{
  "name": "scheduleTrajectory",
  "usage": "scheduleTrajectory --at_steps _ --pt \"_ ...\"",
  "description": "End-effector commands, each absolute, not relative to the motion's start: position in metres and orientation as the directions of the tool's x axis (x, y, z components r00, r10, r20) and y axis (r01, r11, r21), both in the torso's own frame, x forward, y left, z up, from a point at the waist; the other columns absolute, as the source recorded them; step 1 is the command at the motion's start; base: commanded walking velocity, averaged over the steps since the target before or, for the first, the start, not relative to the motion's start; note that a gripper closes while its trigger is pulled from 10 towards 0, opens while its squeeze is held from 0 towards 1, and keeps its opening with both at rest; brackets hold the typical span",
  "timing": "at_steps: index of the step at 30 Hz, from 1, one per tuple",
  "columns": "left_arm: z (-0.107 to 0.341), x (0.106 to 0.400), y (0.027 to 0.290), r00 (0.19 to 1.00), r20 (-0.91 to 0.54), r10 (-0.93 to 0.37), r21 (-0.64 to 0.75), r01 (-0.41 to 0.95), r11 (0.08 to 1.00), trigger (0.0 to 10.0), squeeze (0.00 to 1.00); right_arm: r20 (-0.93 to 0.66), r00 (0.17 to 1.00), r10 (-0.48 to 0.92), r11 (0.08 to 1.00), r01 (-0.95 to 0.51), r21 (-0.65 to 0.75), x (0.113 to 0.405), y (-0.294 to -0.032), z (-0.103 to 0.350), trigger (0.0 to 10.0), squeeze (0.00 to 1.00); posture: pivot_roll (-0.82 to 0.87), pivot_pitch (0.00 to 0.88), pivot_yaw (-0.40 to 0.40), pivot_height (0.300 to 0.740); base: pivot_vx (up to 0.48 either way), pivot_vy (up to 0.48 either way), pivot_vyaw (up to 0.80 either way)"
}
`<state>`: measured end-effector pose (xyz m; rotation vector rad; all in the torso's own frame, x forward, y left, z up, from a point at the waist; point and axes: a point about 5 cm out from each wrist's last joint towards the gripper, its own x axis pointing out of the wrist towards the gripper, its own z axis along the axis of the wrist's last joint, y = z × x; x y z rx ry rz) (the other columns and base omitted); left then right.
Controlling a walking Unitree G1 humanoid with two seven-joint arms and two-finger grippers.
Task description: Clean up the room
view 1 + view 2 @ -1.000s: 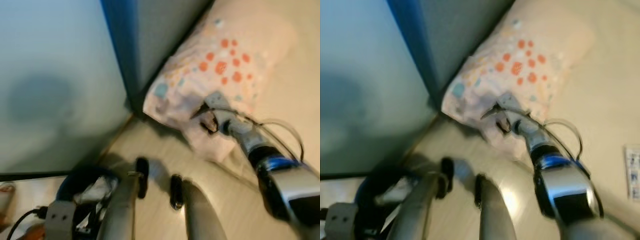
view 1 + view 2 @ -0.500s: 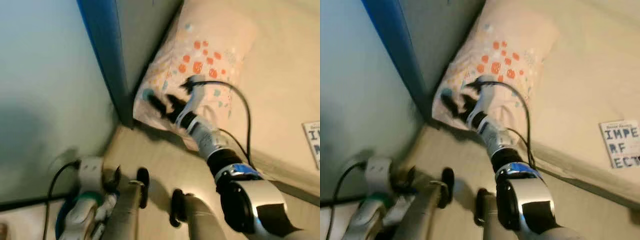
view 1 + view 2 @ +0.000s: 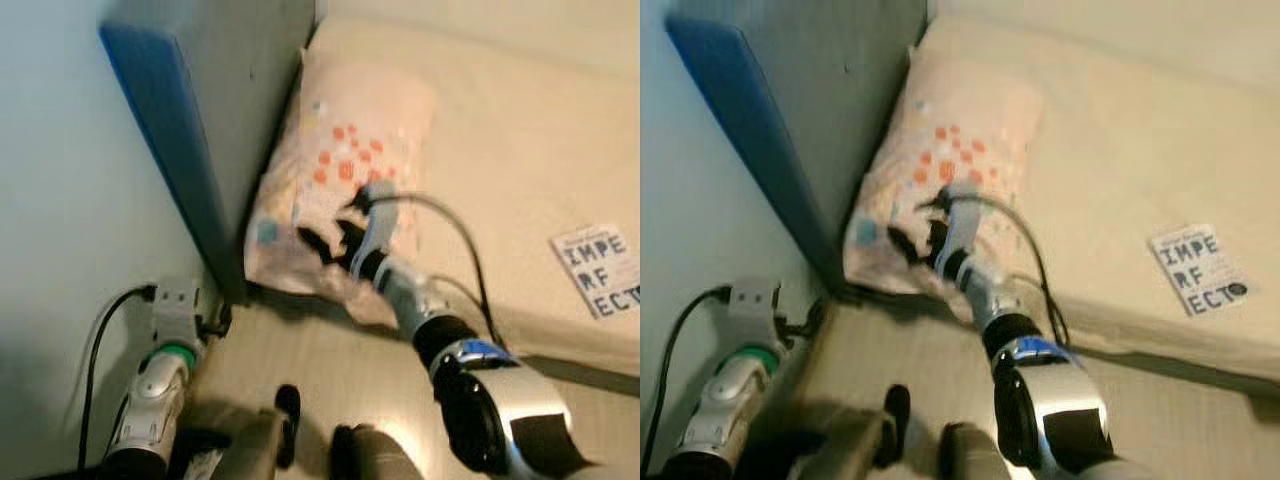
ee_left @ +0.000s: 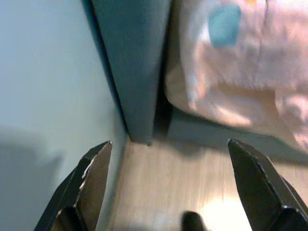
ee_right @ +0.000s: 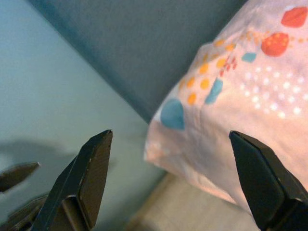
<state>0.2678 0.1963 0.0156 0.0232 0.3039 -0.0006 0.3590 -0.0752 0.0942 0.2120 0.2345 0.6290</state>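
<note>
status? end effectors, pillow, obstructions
Right end effector open, over the pillow, not gripping. Left end effector open, low beside the bed. Pillow lies on the mattress against the blue headboard. Nothing in between.

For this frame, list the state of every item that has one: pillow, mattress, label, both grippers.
Pillow: lying on the mattress, pressed against the blue headboard, corner overhanging the edge.
Mattress: bare, no sheet visible.
Printed label: lying flat on the mattress.
Right gripper: open, over the pillow's near corner, gripping nothing.
Left gripper: open, empty, low by the floor beside the bed.
</note>
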Motion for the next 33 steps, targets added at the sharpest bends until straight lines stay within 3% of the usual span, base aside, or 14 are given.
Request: scheduleTrajectory --at_steps 1,11,21,26,30,33 --pt "0.0 0.257 0.193 0.933 -0.36 -0.011 0.009 0.015 1.0 10.0 0.0 -0.194 0.781 0.594 0.797 -0.538 0.275 0.352 -0.078 0.081 10.0 0.0 -0.01 0.026 0.017 0.695 0.0 0.0 0.0" --pt "-0.015 0.253 0.196 0.907 -0.421 0.006 -0.049 -0.029 0.998 10.0 0.0 -0.256 0.757 0.602 0.795 -0.534 0.288 0.338 -0.075 0.06 10.0 0.0 -0.02 0.0 0.025 0.695 0.351 0.0 0.0" --pt "-0.04 0.235 0.199 0.843 -0.536 0.036 -0.021 -0.056 0.998 10.0 0.0 -0.603 0.664 0.442 0.887 -0.423 0.185 0.276 -0.104 -0.021 10.0 0.0 -0.03 0.0 0.019 0.695 0.0 0.0 0.0" --pt "-0.06 0.209 0.205 0.766 -0.64 0.062 0.012 -0.071 0.997 10.0 0.0 -0.76 0.571 0.31 0.926 -0.364 0.104 0.231 -0.136 -0.059 10.0 0.0 -0.04 0.0 0.02 0.695 0.0 0.0 0.0" --pt "-0.067 0.198 0.21 0.729 -0.679 0.087 0.02 -0.101 0.995 10.0 0.0 -0.782 0.552 0.29 0.933 -0.344 0.103 0.221 -0.143 -0.065 10.0 0.0 -0.04 0.0 0.022 0.695 0.0 0.0 0.0" --pt "-0.086 0.159 0.22 0.617 -0.774 0.145 0.051 -0.168 0.985 10.0 0.0 -0.857 0.461 0.233 0.922 -0.384 0.044 0.191 -0.157 -0.082 10.0 0.0 -0.05 0.0 0.028 0.695 0.0 0.0 0.7"
